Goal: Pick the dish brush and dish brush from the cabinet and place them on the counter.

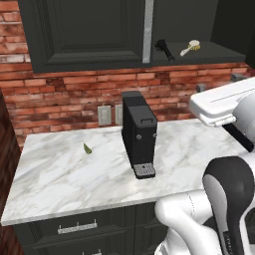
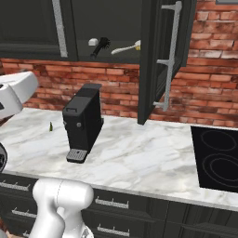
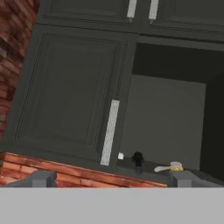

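The tool (image 3: 111, 178) is fully open and holds nothing. It points up at the cabinet (image 3: 74, 87), whose right door is open. On the shelf ahead and a little right lies the black dish brush (image 3: 137, 159), and beside it the cream dish brush (image 3: 169, 167), handle pointing left. The right base view shows the white block (image 2: 93, 42); the counter (image 1: 74, 169) waits below.

Base cams sit behind the arm, left and right, looking forward-down at the counter (image 1: 60, 174) and open cabinet (image 2: 162, 56). Hand cam looks up past the gripper (image 3: 113, 178), nearer, at that cabinet shelf.
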Controlling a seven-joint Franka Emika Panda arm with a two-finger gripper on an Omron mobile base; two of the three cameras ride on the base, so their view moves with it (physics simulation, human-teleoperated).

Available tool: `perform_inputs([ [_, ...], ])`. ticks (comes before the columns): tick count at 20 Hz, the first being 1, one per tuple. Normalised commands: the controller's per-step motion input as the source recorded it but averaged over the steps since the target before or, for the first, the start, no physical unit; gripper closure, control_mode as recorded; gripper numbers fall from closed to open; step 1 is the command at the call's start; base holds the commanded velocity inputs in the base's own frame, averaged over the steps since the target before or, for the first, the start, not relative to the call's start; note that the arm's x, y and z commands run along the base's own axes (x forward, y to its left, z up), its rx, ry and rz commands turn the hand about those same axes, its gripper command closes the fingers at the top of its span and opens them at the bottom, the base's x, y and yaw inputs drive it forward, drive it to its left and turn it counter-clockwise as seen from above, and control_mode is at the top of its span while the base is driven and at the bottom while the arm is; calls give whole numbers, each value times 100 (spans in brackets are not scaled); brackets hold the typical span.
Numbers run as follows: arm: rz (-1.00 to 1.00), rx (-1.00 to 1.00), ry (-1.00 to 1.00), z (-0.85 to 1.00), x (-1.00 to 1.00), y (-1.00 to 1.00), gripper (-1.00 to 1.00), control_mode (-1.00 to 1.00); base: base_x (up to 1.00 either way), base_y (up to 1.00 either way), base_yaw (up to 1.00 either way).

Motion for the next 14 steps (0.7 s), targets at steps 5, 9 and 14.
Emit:
perform_inputs([
  [5,-5,1,0,0,30,18,-100,-100,0,0,0],
  [9,-9,3,0,0,40,12,-100,-100,0,0,0],
  [14,-2,9,0,4,15,3,-100,-100,0,0,0],
])
